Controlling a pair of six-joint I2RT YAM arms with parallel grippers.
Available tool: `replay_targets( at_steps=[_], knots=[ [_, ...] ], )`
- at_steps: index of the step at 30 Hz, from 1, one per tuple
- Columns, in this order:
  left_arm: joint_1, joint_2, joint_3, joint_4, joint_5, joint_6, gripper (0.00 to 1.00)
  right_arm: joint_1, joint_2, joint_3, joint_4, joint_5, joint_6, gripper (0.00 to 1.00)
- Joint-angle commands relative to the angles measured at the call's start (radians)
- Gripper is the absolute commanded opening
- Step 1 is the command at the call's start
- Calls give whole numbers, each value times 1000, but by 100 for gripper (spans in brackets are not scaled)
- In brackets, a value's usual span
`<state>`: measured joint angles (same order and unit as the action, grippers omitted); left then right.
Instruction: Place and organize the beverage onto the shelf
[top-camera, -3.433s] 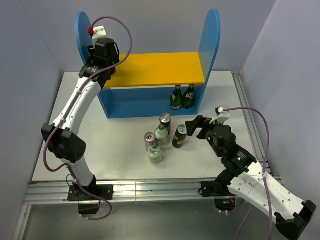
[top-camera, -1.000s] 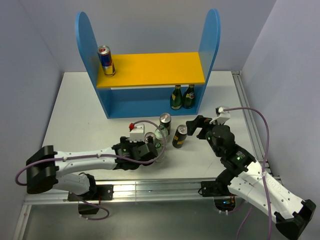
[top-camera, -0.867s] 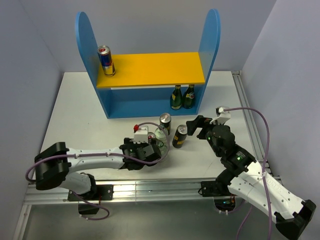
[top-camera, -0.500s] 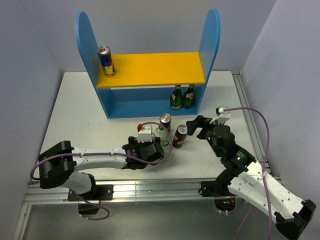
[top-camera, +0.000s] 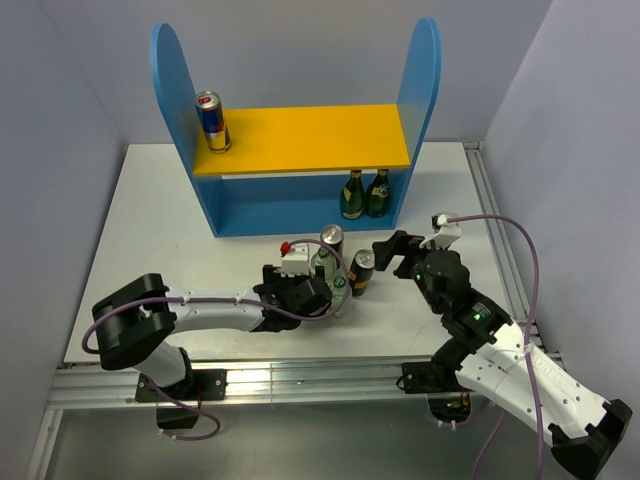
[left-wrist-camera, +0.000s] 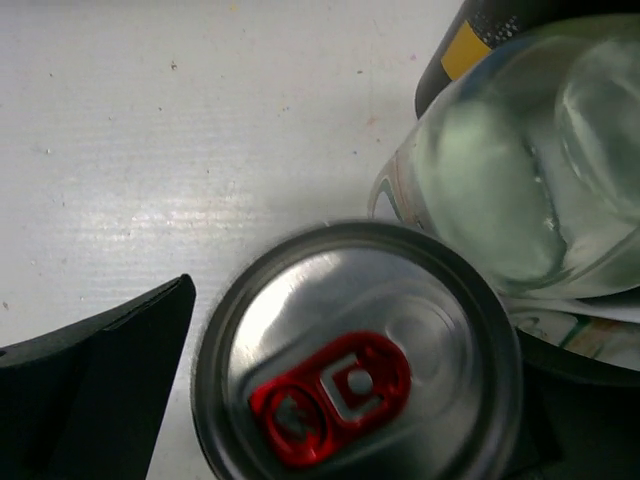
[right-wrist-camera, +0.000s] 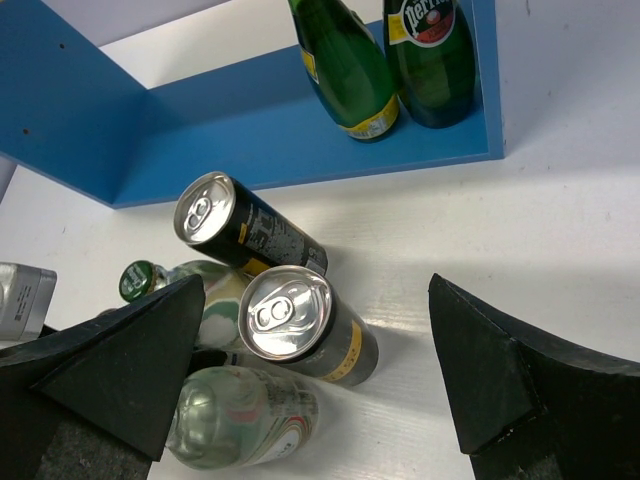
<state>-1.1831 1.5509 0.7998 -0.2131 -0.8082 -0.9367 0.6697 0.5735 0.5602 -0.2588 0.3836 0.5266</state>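
Observation:
The shelf (top-camera: 300, 140) holds a blue-and-silver can (top-camera: 210, 121) at the left of its yellow board. Two green bottles (top-camera: 365, 193) stand on its lower level. On the table, two black-and-gold cans (top-camera: 331, 243) (top-camera: 360, 272) and clear bottles (top-camera: 322, 265) cluster together. My left gripper (top-camera: 318, 296) hangs open over this cluster. In the left wrist view a can top with a red tab (left-wrist-camera: 355, 395) sits between its fingers (left-wrist-camera: 95, 390), apart from the left one. A clear bottle (left-wrist-camera: 520, 180) touches that can. My right gripper (top-camera: 395, 250) is open to the right of the nearer black-and-gold can (right-wrist-camera: 305, 325).
Another clear bottle (right-wrist-camera: 240, 415) lies low in the right wrist view, next to one with a green cap (right-wrist-camera: 138, 280). Grey walls close in the white table (top-camera: 160, 220) on three sides. A metal rail (top-camera: 300, 375) runs along the near edge.
My left gripper has come down from the shelf into the cluster of drinks, now over the red-tabbed can. The right arm has not moved.

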Motion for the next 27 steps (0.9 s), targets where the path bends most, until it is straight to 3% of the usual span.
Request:
replay_targets(
  at_steps=[1, 5, 11, 14, 15, 18, 21, 27],
  knots=[
    [31, 6, -19, 127, -37, 45, 97, 5, 0, 1, 20, 9, -4, 100],
    [50, 18, -30, 172, -36, 68, 90, 5, 5, 3, 20, 11, -2, 100],
    [53, 20, -66, 257, -37, 85, 64, 5, 5, 0, 23, 9, 0, 100],
    [53, 18, -65, 259, -42, 88, 41, 5, 6, 0, 26, 8, 0, 100],
    [53, 18, -62, 244, -46, 87, 27, 5, 8, 0, 26, 8, 0, 100],
    [53, 15, -44, 189, -55, 76, 10, 5, 9, -2, 29, 8, 0, 100],
    [51, -15, -28, 126, -72, 67, 3, 5, 9, 0, 27, 5, 0, 100],
    [51, -135, 91, -104, -140, 44, 0, 5, 3, -2, 30, 1, -2, 100]
  ],
)
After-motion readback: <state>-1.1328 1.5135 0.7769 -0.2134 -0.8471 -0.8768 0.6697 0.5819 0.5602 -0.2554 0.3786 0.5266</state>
